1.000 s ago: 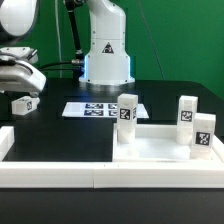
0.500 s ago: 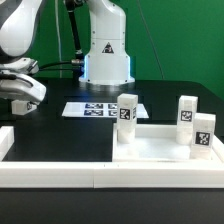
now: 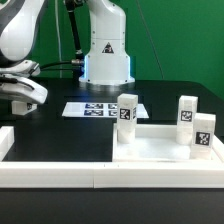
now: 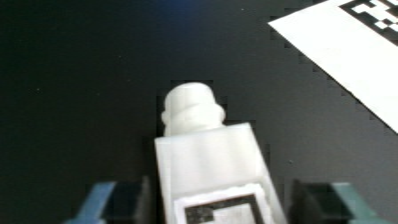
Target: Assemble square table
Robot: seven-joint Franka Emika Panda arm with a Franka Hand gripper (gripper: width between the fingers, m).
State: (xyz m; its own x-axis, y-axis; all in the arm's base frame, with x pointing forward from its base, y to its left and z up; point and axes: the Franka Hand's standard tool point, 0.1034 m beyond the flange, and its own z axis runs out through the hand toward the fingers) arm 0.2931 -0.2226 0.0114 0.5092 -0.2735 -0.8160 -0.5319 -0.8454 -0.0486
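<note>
Table top point(image 3: 165, 150): large white square tray with raised rim, lying flat on the black surface at the exterior view's right.
Standing legs: three white tagged blocks upright on the tray, point(image 3: 127, 119), point(image 3: 187, 114), point(image 3: 203, 136).
Fourth leg point(image 4: 210, 150): white, ribbed rounded tip, tag on its face, lying between the end effector's point(image 4: 210, 200) fingers.

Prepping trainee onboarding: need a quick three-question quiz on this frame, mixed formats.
1. True or false: the small white plastic leg block lying on the table sits between the fingers of the gripper.
2. How many white tagged upright leg blocks stand on the large white square tray-like tabletop? A two, B three, C five.
3. Fill in: the thin flat white marker board lies on a table coloured ___.
Key: 1 true; 2 B; 3 black.
</note>
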